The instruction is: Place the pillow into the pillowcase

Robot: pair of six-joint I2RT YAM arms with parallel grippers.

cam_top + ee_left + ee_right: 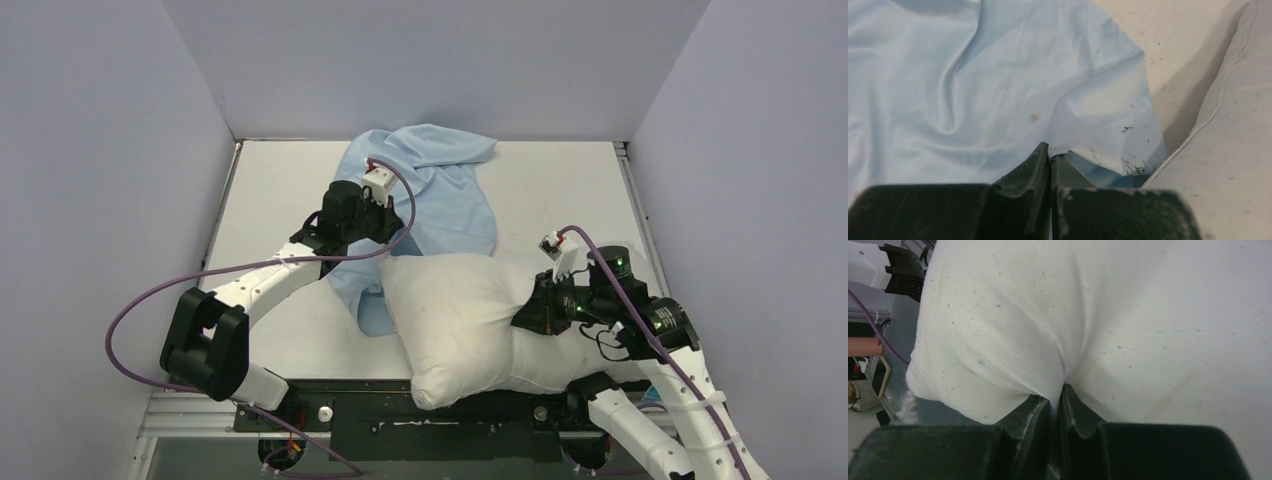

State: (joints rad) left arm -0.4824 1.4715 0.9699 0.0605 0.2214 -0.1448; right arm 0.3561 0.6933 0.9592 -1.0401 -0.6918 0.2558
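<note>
While both arms are gripping cloth, pillow point(465, 320) sits fully outside pillowcase point(450, 190). It lies on the near right of the bench point(560, 190), its near end hanging over the front edge. Pillowcase is crumpled, running from far centre down to the pillow's left end and touching it there. On the left wrist view, left fingers point(1042, 160) are clenched on a fold at the pillowcase edge. Meanwhile right fingers point(1040, 410) are clenched on a pinch of pillow fabric, puckered at the tips.
</note>
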